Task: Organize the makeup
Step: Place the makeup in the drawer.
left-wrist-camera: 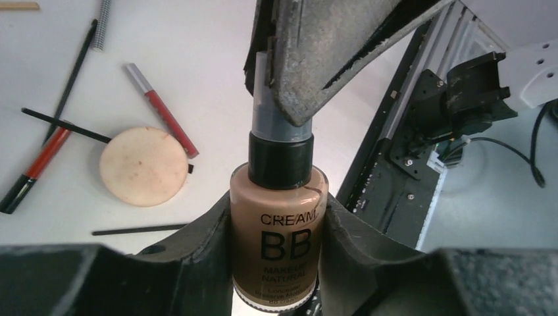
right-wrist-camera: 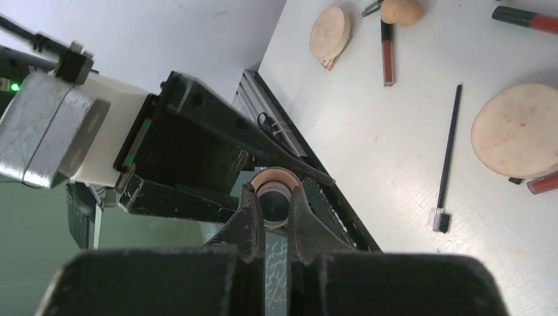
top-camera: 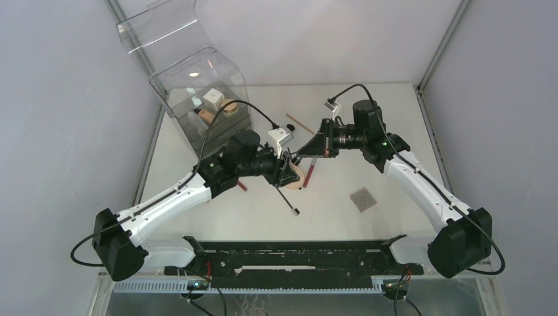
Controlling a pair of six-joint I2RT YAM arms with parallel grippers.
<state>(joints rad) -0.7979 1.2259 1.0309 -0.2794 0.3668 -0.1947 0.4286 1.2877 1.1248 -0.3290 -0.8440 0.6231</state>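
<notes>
between left fingers (left-wrist-camera: 197, 260), one beige bottle (left-wrist-camera: 278, 217)

A beige bottle (left-wrist-camera: 278, 237) printed CREAM BB, with a black collar and clear cap, is held above the bench. Its body sits between the left pincer's (left-wrist-camera: 276, 210) fingers and its cap is near the right pincer (right-wrist-camera: 276, 217). On the bench lie a round tan compact (left-wrist-camera: 144, 166), red lip tubes (left-wrist-camera: 162, 110), thin black brushes (left-wrist-camera: 66, 125) and, farther off, a peach sponge (right-wrist-camera: 401, 10).

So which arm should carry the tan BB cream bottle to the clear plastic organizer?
Left: the left gripper clasps the tan BB cream bottle and the clear plastic organizer stands back-left; the right gripper holds nothing.
</notes>
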